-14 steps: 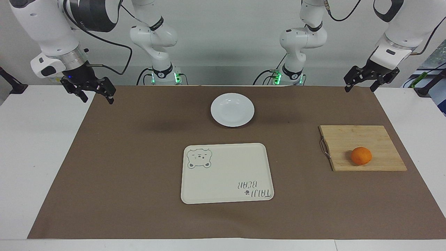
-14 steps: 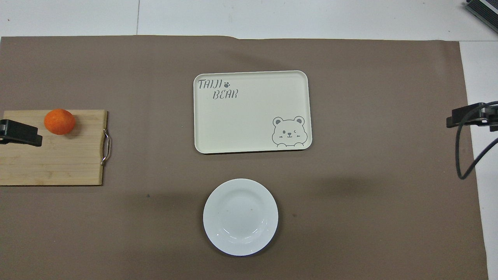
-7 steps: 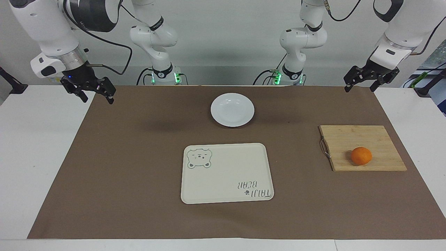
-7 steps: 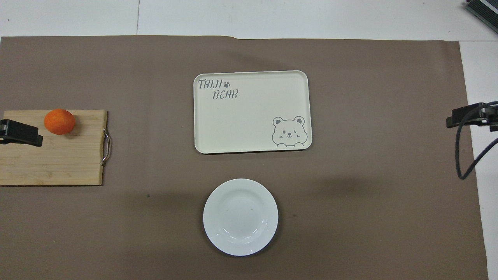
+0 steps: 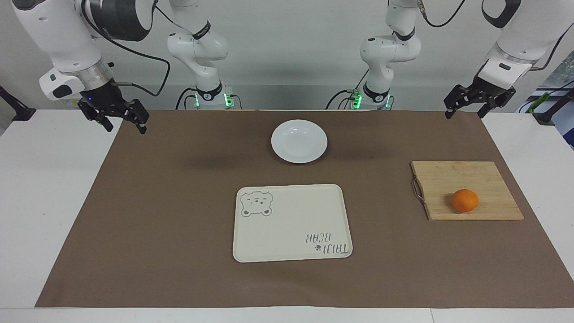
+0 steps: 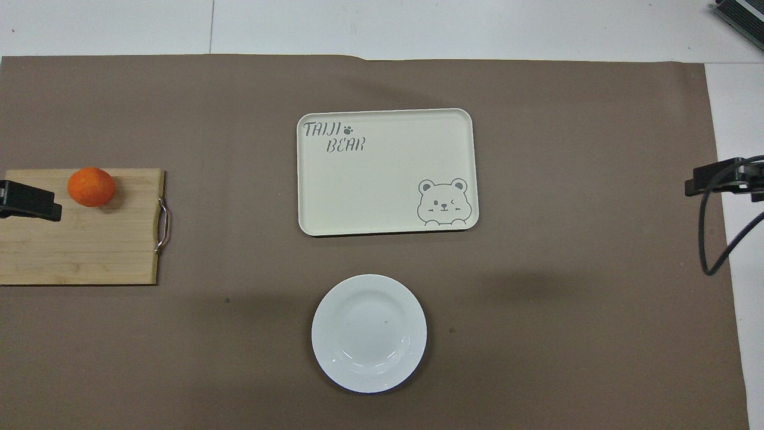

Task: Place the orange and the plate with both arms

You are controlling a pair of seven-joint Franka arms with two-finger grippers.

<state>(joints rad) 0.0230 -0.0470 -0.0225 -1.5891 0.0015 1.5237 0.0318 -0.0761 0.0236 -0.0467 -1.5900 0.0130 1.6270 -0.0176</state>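
Facing view, setting: both my arms hang raised at the two ends of the brown mat [image 5: 179, 269], nothing in hand.
Left gripper [image 5: 480, 105]: my claw stands wide and empty over the mat's corner at the left arm's end, well apart from the fruit.
Right gripper [image 5: 119, 119]: wide and empty too, over the mat's edge at the right arm's end; this arm waits.
Orange [image 5: 464, 200]: rests on the wooden cutting board [image 5: 448, 179], toward the left arm's end, so I judge it is my left claw's to fetch.
Plate [image 5: 299, 141]: sits flat on the mat, midway between the arms' bases, nearer to the robots than the tray.
Tray [image 5: 291, 255]: cream, bear-printed, bare; probably the goal for both things.
Stage, as I judge: nothing lifted yet.
Risk: the round fruit may roll off the board if nudged.
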